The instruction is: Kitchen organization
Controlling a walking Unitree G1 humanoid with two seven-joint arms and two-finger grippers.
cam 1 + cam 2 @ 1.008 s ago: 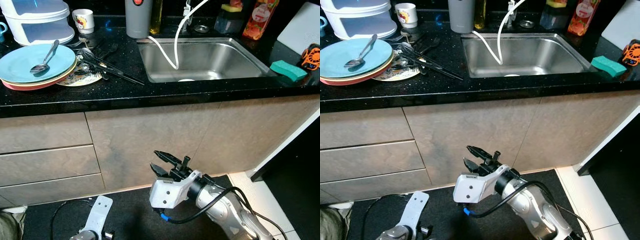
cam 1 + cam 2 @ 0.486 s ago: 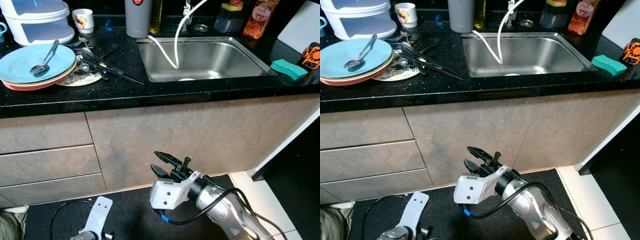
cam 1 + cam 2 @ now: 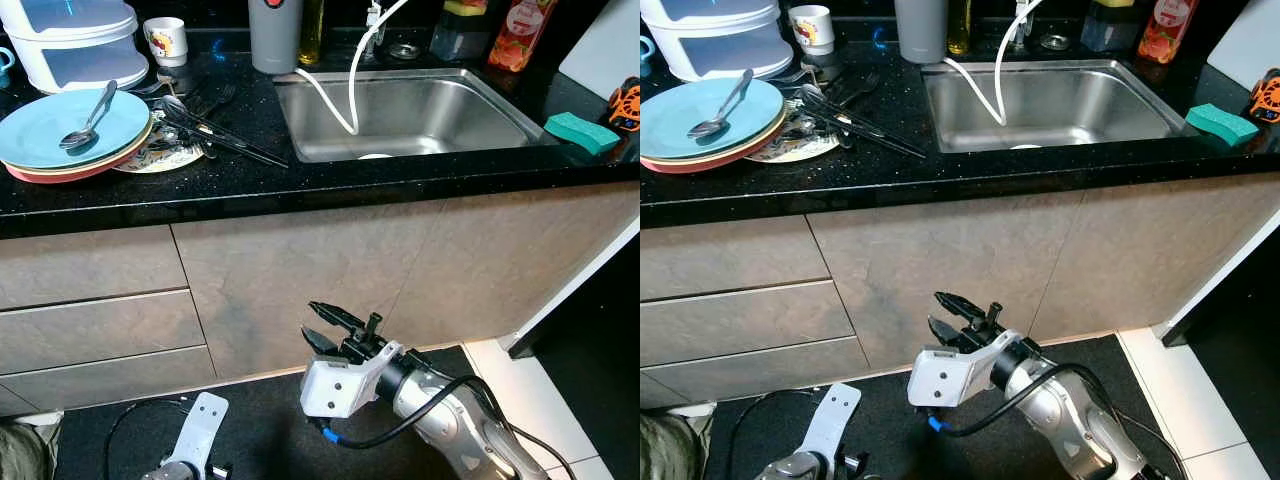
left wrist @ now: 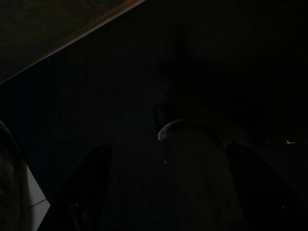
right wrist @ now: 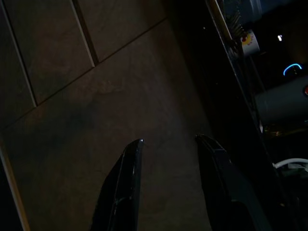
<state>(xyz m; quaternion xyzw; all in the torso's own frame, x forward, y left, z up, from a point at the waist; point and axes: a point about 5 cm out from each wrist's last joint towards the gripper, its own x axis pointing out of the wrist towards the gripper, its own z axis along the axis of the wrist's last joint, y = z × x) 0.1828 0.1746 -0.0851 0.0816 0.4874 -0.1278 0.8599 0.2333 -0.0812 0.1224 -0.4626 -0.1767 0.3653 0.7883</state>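
Low before the cabinet front, the right pincer hangs slightly parted, gripping nothing.

R hand raised low, fingers apart, empty, L hand hanging idle

Cupboard fronts: grey-brown panels under the black surface, with drawers on the left.
Floor mat: dark, at the foot of the cupboards.
Floor tiles: pale, at the right beside the mat.
Cable: thin and black, looped on the mat at lower left.
Orange object: at the far right of the surface (too small to tell what it is).
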